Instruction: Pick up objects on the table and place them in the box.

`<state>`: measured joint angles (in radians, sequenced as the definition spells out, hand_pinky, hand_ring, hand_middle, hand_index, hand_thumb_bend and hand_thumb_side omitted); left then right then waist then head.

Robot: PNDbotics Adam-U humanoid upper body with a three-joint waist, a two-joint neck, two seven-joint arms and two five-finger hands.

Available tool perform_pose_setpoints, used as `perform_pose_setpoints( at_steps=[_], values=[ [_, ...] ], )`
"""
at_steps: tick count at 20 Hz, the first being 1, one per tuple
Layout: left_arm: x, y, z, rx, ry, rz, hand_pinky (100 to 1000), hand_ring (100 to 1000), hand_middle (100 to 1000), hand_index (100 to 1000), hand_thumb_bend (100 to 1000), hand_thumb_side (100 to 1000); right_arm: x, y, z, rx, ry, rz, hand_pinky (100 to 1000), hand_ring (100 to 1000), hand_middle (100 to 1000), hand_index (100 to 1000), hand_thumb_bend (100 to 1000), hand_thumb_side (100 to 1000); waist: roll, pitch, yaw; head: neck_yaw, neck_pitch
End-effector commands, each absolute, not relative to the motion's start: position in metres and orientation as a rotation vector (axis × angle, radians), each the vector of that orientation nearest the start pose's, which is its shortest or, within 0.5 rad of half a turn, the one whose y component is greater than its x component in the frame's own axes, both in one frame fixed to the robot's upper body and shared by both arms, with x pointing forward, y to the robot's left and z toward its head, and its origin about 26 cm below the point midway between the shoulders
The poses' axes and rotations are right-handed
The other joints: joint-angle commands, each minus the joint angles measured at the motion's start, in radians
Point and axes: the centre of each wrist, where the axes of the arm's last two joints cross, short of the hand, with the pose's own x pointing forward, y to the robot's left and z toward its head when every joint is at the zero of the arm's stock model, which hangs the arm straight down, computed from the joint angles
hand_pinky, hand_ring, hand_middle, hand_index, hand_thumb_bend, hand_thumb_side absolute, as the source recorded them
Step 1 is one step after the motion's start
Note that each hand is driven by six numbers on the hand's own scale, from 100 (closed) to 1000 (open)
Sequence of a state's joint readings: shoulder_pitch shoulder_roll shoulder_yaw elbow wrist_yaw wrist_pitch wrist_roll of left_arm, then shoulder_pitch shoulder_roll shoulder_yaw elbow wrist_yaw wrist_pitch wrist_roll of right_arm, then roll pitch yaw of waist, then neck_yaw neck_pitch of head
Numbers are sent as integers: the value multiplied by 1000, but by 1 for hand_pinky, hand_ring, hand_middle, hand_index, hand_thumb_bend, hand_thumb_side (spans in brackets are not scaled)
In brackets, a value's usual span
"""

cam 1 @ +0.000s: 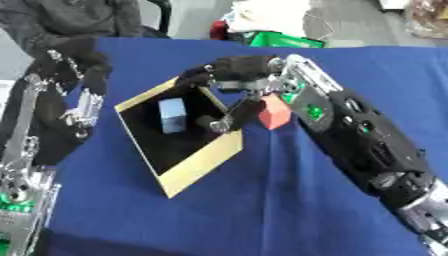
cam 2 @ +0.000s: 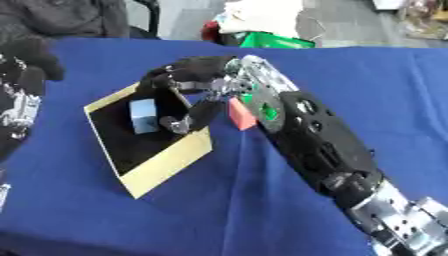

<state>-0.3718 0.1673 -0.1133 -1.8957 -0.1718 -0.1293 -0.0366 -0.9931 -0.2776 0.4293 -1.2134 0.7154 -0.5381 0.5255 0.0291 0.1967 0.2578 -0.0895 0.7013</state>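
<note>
A tan-rimmed box (cam 1: pixel 203 165) with a black inside lies open on the blue table. A light blue block (cam 1: pixel 172 116) rests inside it. My right hand (cam 1: pixel 234 70) hovers over the box's right corner, open, with its fingers spread toward the far rim and its thumb (cam 1: pixel 224 120) reaching down over the near rim. A red block (cam 1: pixel 274 113) sits just outside the box's right edge, beside the base of that hand; I cannot tell whether they touch. My left hand (cam 1: pixel 77 62) is raised at the left, beside the box.
The blue cloth (cam 1: pixel 289 210) stretches wide in front and to the right of the box. Beyond the far table edge lie a green item (cam 1: pixel 280 39) and white clutter. My right forearm (cam 1: pixel 367 145) crosses the right half of the table.
</note>
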Motion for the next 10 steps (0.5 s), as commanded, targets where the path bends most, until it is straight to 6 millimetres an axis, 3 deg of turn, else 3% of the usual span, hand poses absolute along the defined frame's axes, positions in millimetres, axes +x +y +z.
perform_pose_setpoints(
  at_steps=[1, 7, 8, 9, 10],
  values=[
    [318, 202, 187, 86, -2384, -498, 666, 645, 615, 807, 214, 526, 437, -132, 247, 552, 2212, -2462, 854, 895, 905, 989, 302, 481, 0, -20, -11, 11, -4],
    [318, 205, 186, 103, -2379, -495, 666, 645, 614, 807, 215, 529, 444, -172, 247, 639, 2222, -2614, 857, 904, 908, 987, 279, 429, -8, -19, -34, 26, -12],
    [318, 205, 186, 106, -2379, -494, 665, 645, 614, 807, 215, 530, 446, -180, 245, 660, 2230, -2649, 857, 905, 906, 985, 244, 364, -8, -19, -36, 29, -14],
    [318, 205, 186, 108, -2378, -493, 665, 645, 614, 807, 215, 529, 448, -188, 244, 676, 2241, -2675, 856, 906, 905, 984, 265, 418, -9, -18, -38, 31, -15],
    [318, 206, 186, 111, -2378, -492, 665, 645, 614, 807, 216, 530, 451, -196, 242, 697, 2256, -2703, 857, 907, 905, 983, 265, 417, -9, -18, -40, 35, -15]
  ],
)
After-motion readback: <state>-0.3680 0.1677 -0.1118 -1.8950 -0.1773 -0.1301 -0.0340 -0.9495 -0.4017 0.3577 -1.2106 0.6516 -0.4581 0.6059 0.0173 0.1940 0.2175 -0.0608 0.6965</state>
